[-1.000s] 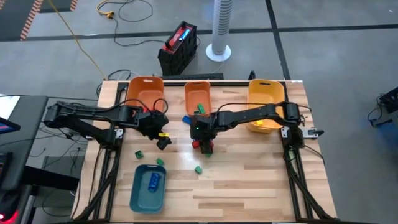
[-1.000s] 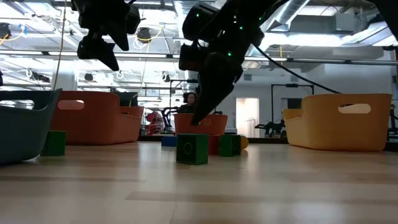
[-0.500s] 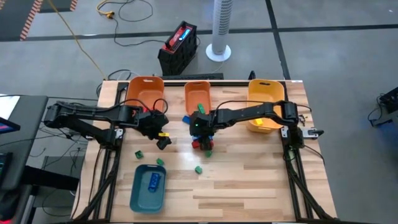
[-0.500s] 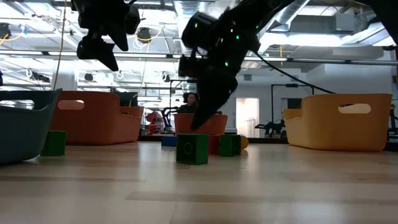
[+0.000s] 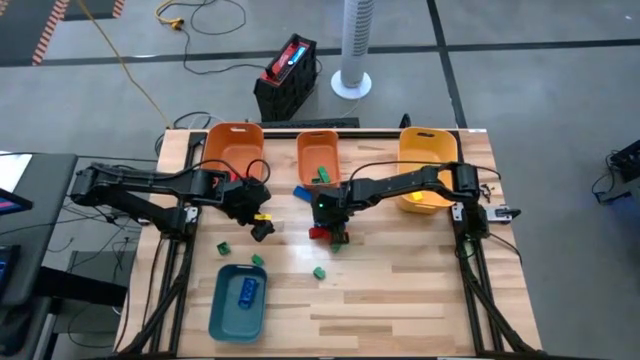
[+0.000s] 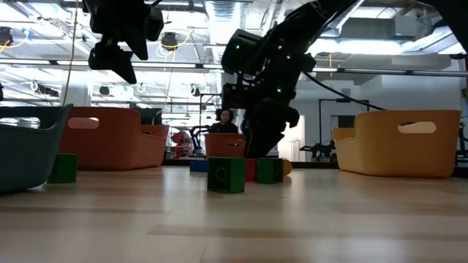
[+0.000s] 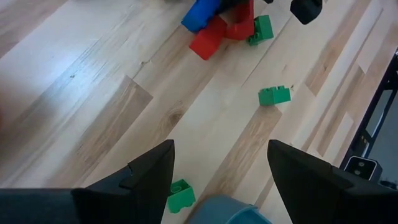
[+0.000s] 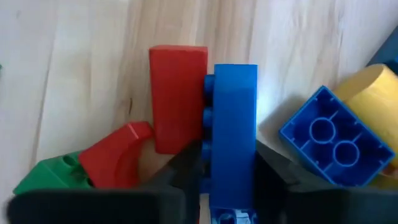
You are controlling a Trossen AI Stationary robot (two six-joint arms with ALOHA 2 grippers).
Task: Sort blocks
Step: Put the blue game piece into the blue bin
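A pile of blocks lies at the table's middle: a long blue block (image 8: 235,112), red blocks (image 8: 178,93), a square blue block (image 8: 329,140) and a green one (image 8: 46,174). My right gripper (image 5: 337,228) is down on this pile, shut on the long blue block. Loose green blocks (image 5: 318,271) (image 5: 224,246) (image 5: 257,260) rest flat on the wood. My left gripper (image 5: 262,226) hangs open above the table, left of the pile, holding nothing. The teal bin (image 5: 222,310) holds blue blocks (image 5: 246,290). My right gripper pinches the long blue block at one end (image 8: 233,163), one finger (image 8: 186,168) on each long side. The fingers come from above, pointing down, and lie across the block. The block's other end rests against a red block; whether it is lifted, I cannot tell.
Along the far edge stand a large orange bin (image 5: 235,150), a small orange bin (image 5: 318,158) with a green block inside, and a yellow bin (image 5: 428,165). The teal bin sits near the near left corner. Bare wood lies right of the pile.
My right gripper has shifted a little toward the table's right edge and sunk onto the pile, its fingers tipping from a slant to nearly upright. My left arm has kept still, and the loose blocks have not moved.
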